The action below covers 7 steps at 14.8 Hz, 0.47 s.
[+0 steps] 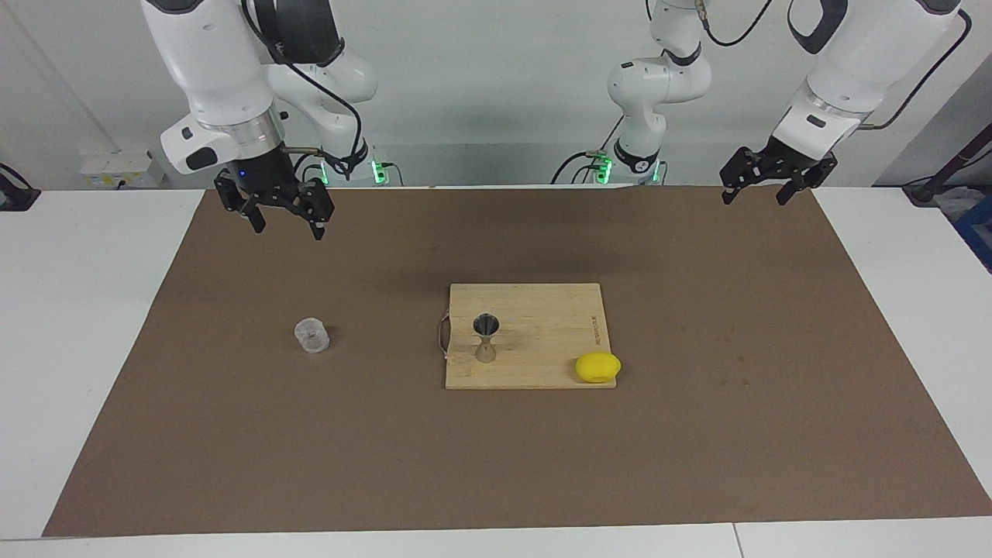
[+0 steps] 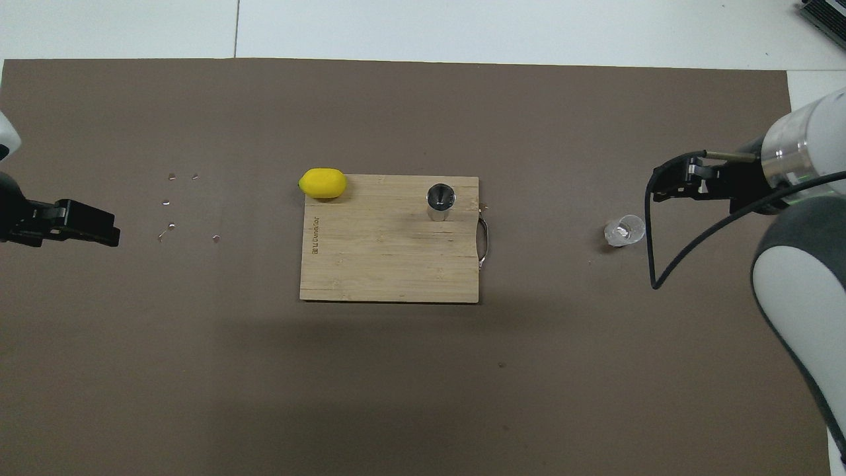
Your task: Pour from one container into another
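Over the mat, right fingers (image 1: 256, 220): spreading apart and holding nothing, pointing down.
Right gripper (image 1: 284, 218): hanging in the air over bare brown mat (image 1: 697, 434) toward the right arm's end of the table, clear of the glass tumbler (image 1: 311, 336).
Left fingers (image 1: 729, 195): standing apart, gripping nothing.
Left gripper (image 1: 758, 194): waiting over the mat's edge at the left arm's end.
Glass tumbler: sitting upright on the mat, beside the cutting board (image 1: 542, 364) and well apart from it, toward the right arm's end.
Jigger (image 1: 486, 338): standing upright on the board, mouth facing up.
Lemon (image 1: 597, 367): resting on the board's corner farther from the robots.
Risk: the tumbler is looking small and slick, so an off-centre pinch is likely tipping it; the jigger's narrow mouth and waist are inviting a spill or a knock-over during the pour.
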Available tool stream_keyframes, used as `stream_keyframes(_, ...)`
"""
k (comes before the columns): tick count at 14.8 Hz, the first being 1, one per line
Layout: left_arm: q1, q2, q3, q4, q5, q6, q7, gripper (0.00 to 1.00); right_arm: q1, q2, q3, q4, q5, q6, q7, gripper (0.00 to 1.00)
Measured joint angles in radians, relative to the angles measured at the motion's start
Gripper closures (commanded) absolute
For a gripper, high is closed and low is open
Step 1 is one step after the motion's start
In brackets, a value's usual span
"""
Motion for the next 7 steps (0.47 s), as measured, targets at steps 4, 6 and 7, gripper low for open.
stream_keyframes(4, 0.000, 0.000, 0.000, 0.000, 0.000, 0.000, 0.000, 0.00, 0.000, 0.005, 0.000, 0.042, 0.000, -0.095, 0.000, 0.00)
stream_keyframes(6, 0.000, 0.000, 0.000, 0.000, 0.000, 0.000, 0.000, 0.00, 0.000, -0.007, 0.000, 0.008, 0.000, -0.100, 0.000, 0.00)
stream_keyframes(7, 0.000, 0.000, 0.000, 0.000, 0.000, 0.000, 0.000, 0.00, 0.000, -0.019, 0.000, -0.016, 0.000, -0.095, 0.000, 0.00)
